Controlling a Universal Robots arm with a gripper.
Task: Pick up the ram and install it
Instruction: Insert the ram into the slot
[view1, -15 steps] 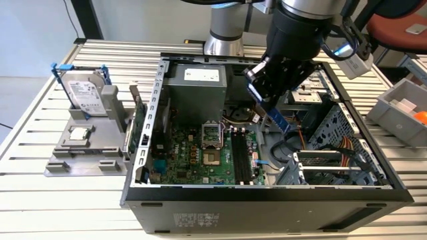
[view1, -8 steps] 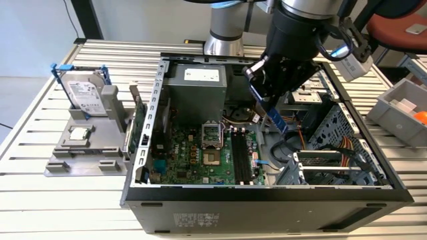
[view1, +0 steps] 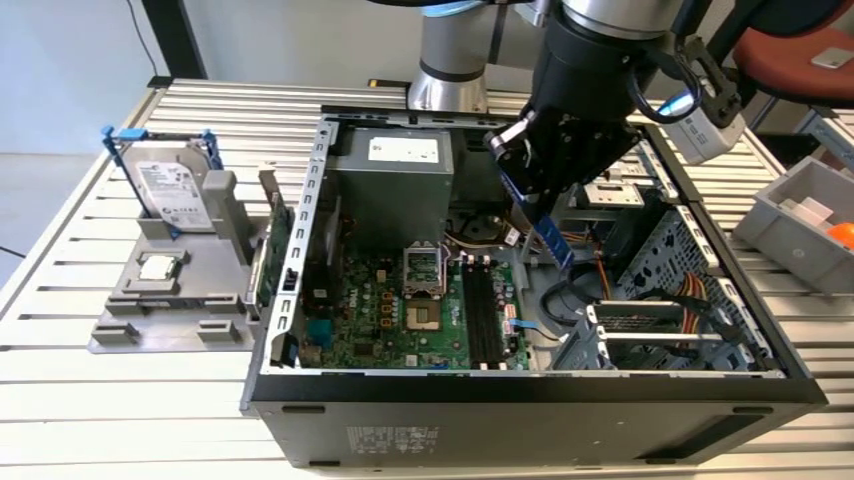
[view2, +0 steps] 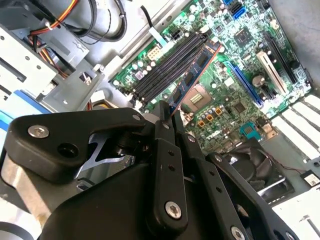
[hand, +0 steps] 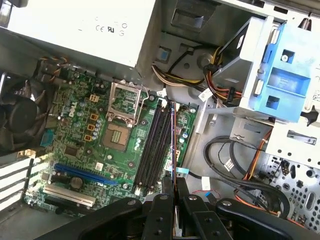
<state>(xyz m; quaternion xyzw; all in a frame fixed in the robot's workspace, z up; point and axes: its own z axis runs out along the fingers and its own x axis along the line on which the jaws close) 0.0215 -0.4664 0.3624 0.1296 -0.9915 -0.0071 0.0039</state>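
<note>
Slatted metal worktop (view1: 80, 240) carries an open computer case (view1: 534, 400) lying on its side, with its green motherboard (view1: 400, 320) facing up. Over the case hangs the arm's black gripper (view1: 534, 185), its fingers (hand: 165, 192) closed narrowly on the ram (view1: 547, 240), a thin dark-blue stick held edge-down. In both wrist views the ram (view2: 192, 77) is turned at an angle to the black memory slots (hand: 152, 145) beside the processor socket (hand: 116, 135); the exterior view shows it held high and off to their right, clear of the slots. Near the worktop's edge on the exterior view's left, a grey stand (view1: 174, 300) holds a silver hard drive (view1: 171, 190) in a blue frame, upright, well apart from the gripper.
</note>
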